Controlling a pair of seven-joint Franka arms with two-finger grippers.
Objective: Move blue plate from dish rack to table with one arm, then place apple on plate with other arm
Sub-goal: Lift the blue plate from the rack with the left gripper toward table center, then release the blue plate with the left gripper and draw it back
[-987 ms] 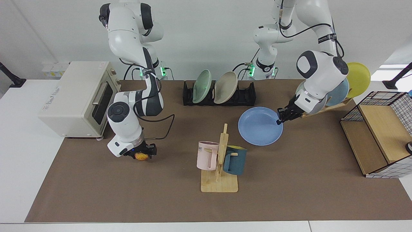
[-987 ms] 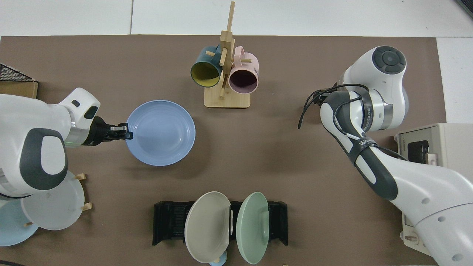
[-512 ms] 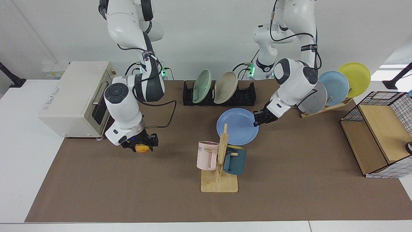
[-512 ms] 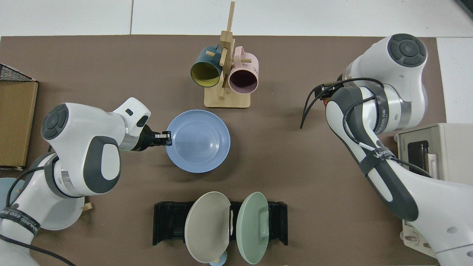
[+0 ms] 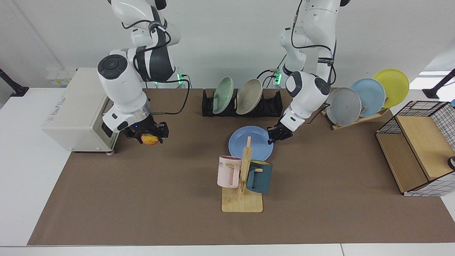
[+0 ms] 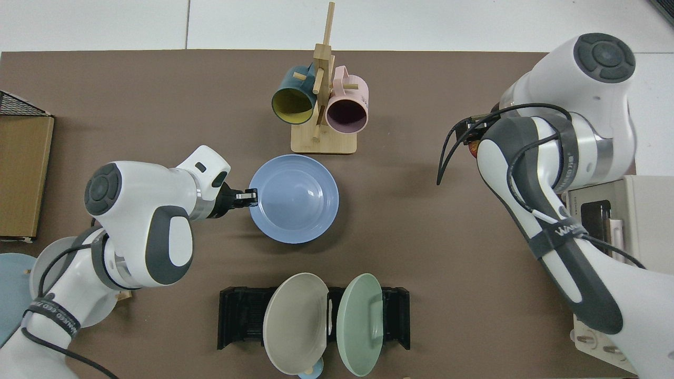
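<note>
The blue plate [image 5: 250, 144] [image 6: 294, 199] is held about level, low over the brown mat of the table [image 5: 142, 206], just behind the mug stand. My left gripper [image 5: 275, 135] [image 6: 247, 196] is shut on its rim, on the side toward the wooden plate stand. Whether the plate touches the mat cannot be told. The red and yellow apple [image 5: 151, 139] hangs in the air in front of the toaster oven, with my right gripper [image 5: 147, 136] shut on it. From above only a red sliver of the apple [image 6: 472, 149] shows under the right arm. The black dish rack [image 5: 273, 106] [image 6: 239, 316] holds a green and a beige plate.
A wooden mug stand [image 5: 242, 199] [image 6: 322, 141] with a pink and a teal mug stands mid-table, close to the plate. A cream toaster oven [image 5: 78, 110] sits beside the right arm. A slanted wooden stand [image 5: 369, 117] carries grey, pale blue and yellow plates. A wire-and-wood shelf [image 5: 419, 149] is beyond it.
The left gripper has carried the blue plate from near the wooden stand to the middle of the table. The right gripper has lifted the apple up from the mat and back toward the oven.
</note>
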